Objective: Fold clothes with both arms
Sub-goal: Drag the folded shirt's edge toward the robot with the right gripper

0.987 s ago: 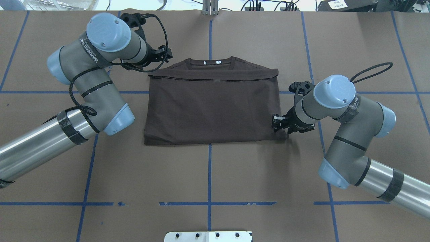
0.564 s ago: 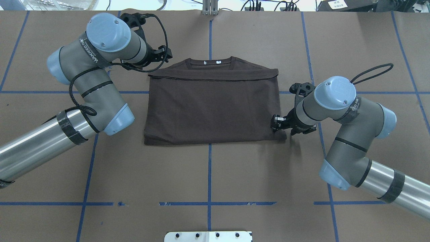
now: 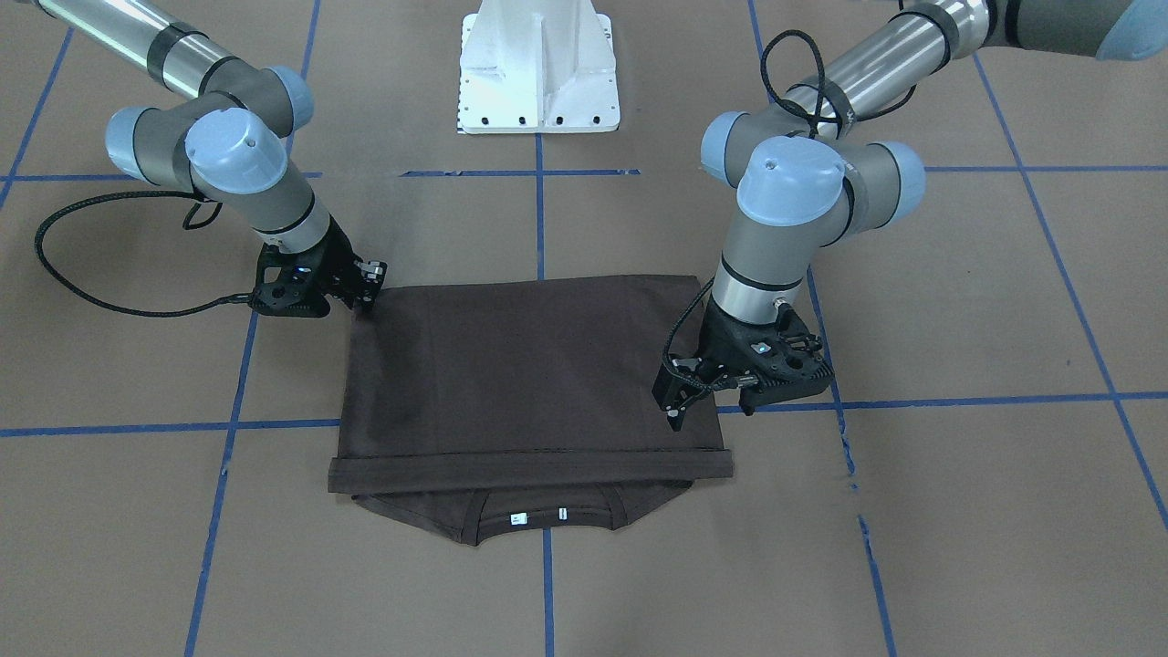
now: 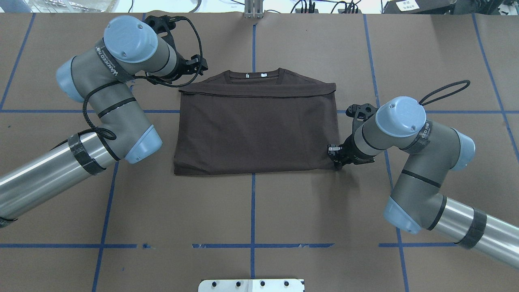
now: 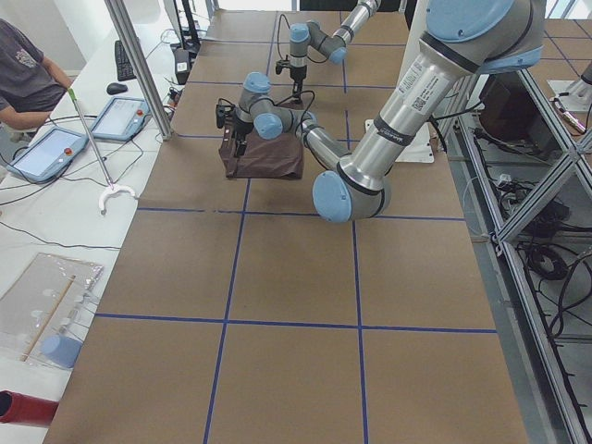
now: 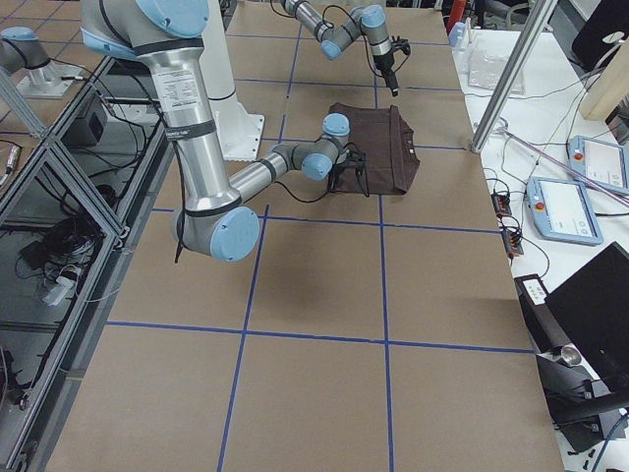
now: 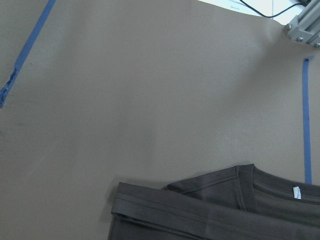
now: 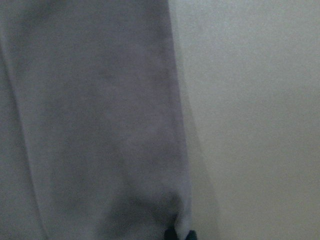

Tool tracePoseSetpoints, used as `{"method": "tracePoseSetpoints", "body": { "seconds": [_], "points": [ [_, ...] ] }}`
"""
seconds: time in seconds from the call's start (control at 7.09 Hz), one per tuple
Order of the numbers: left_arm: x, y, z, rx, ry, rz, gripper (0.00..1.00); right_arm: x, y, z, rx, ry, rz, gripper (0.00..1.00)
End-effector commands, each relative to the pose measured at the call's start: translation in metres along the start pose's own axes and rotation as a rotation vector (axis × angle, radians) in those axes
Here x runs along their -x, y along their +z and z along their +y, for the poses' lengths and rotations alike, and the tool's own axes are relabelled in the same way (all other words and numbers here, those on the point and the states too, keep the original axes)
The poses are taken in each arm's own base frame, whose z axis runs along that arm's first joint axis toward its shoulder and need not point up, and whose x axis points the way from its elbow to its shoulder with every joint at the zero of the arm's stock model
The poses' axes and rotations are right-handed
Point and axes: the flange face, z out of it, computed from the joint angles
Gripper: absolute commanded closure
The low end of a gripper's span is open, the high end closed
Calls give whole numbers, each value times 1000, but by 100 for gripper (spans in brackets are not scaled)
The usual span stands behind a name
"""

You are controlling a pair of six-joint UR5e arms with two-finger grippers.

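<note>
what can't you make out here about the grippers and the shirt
Right gripper: overhead its wrist covers the jaws; the right wrist view is blurred and cuts the fingertips at the bottom edge. Grip on the T-shirt unclear.
Left gripper: no fingers in its wrist view; front view shows the jaws. They are open.
Neck label: print too small overhead and in front.
Chest: covered by the folded-over cloth.

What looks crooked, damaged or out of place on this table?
The blue tape on the table is torn and has gaps. The T-shirt lies flat and folded, its collar showing past the folded hem; the right end effector is at one corner.
</note>
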Motion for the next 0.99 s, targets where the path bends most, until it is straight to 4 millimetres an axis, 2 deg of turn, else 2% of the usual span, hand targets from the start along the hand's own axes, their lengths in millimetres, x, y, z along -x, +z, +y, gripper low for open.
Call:
{"method": "tracePoseSetpoints", "body": {
  "seconds": [0.0,0.14,0.42,0.56,0.85],
  "points": [
    [-1,-1,0,-1,1,3,0,1,-12,8,5,-10,-18,100],
    [-1,-2,0,-1,1,3,0,-11,-21,30,22,-25,-22,100],
    [-4,-7,1,-3,3,12,0,-60,-38,126,139,-77,3,100],
    [-3,-7,1,-3,1,10,0,-71,-39,176,214,-78,26,100],
    [-7,-14,1,-6,2,25,0,-67,-40,270,366,-66,58,100]
  ]
}}
